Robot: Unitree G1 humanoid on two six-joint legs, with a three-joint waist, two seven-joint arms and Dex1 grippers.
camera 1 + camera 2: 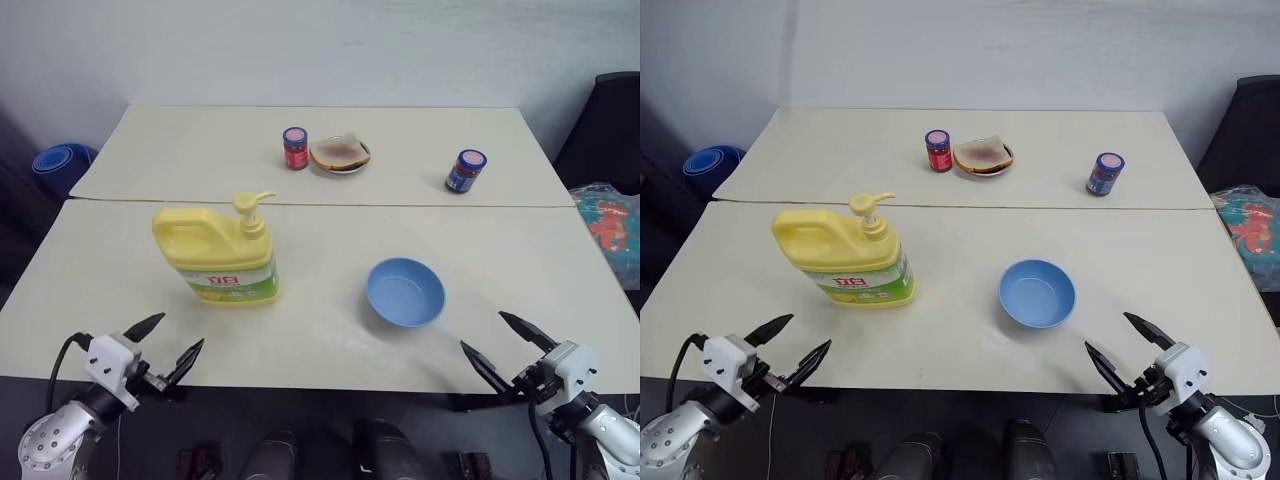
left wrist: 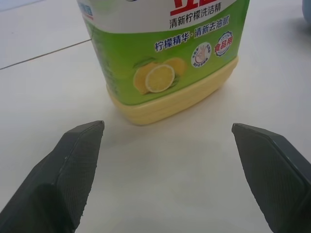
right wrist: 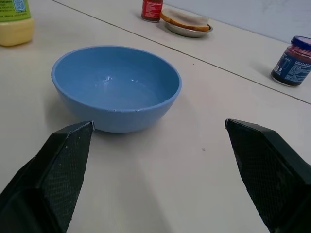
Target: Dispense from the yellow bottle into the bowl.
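1. Nearest, we see the left gripper (image 1: 165, 340) and right gripper (image 1: 505, 340) both spread wide, holding nothing.
2. Beyond, the yellow bottle (image 1: 222, 255) stands upright left of the empty bowl (image 1: 405, 291).
3. Farthest, a red jar (image 1: 295, 148), a plate of toast (image 1: 340, 154) and a blue jar (image 1: 465, 170) stand.

A staged test room rather than a real kitchen: two plain cream tables (image 1: 120, 330) pushed together against a bare white wall (image 1: 300, 50)

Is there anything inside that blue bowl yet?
The bowl looks empty: its bare blue bottom shows, with nothing lying in it. Its near inner wall is hidden behind the rim.
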